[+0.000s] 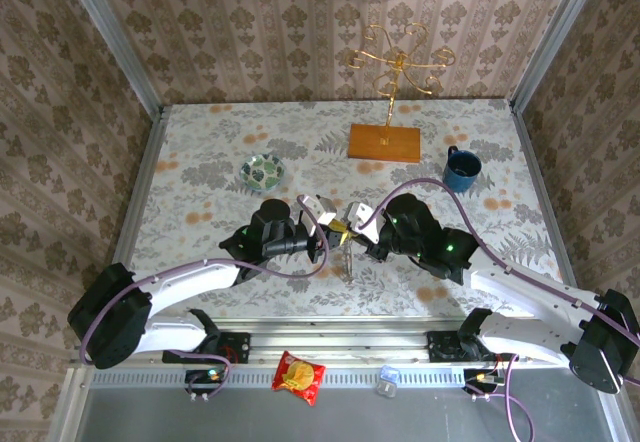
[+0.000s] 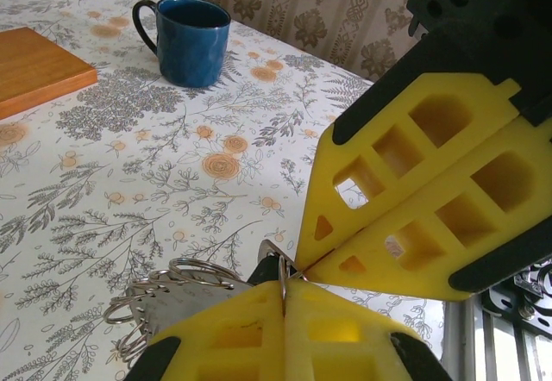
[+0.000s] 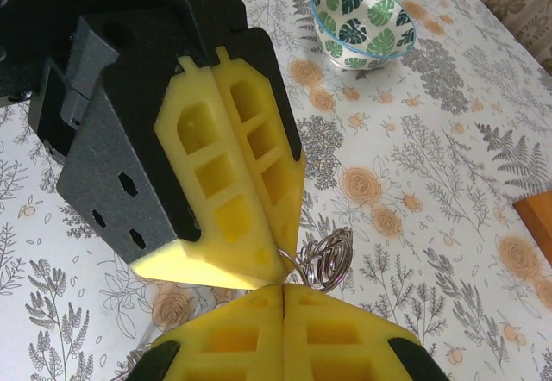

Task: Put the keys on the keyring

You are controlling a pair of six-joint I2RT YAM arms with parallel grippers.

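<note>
The keyring, a small bundle of thin wire rings, is held above the table, between the two grippers, which meet tip to tip. The left gripper is fully closed, and one thin wire is seen pinched in the seam of its pads. The right gripper is also closed, and a wire of the same bundle seems to be caught at its tips, although this is not fully clear. Among the rings a flat grey piece is seen. It may be one of the keys, but this cannot be told.

The bundle is judged to be light, hard and springy. The wire is smooth and thin, so it can easily be lost from the yellow plastic pads or turned in them. The loose rings are expected to swing and tangle when the arms are moved. A single ring should be taken at its edge, deep between the pads, with the plane of the ring along the pads. The second gripper is better placed close beside the first, so that the coil can be spread without bending it.
</note>
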